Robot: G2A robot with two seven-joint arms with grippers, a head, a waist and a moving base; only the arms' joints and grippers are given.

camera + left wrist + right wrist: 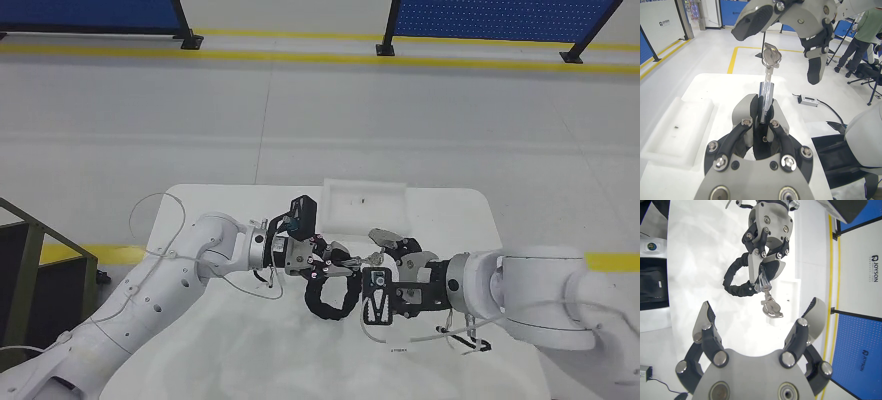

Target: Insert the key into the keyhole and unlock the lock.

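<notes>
The lock is a chrome cylinder [765, 103] on a black cable loop [734, 283]; my left gripper [763, 108] is shut on the cylinder and holds it above the white table. A silver key [770, 62] on a ring, with a second key beside it, sits with its blade in the keyhole [766, 287]. My right gripper [762, 311] is open, its fingers on either side of the key head without touching it. In the top view the left gripper [335, 262], the key [375, 259] and the right gripper [385, 262] meet over the table's middle.
The white table [250, 330] has a shallow recessed tray [365, 205] at its far edge. A small grey power box [808, 100] with a cable lies on the floor beyond the table. Blue panels and yellow floor lines lie farther off.
</notes>
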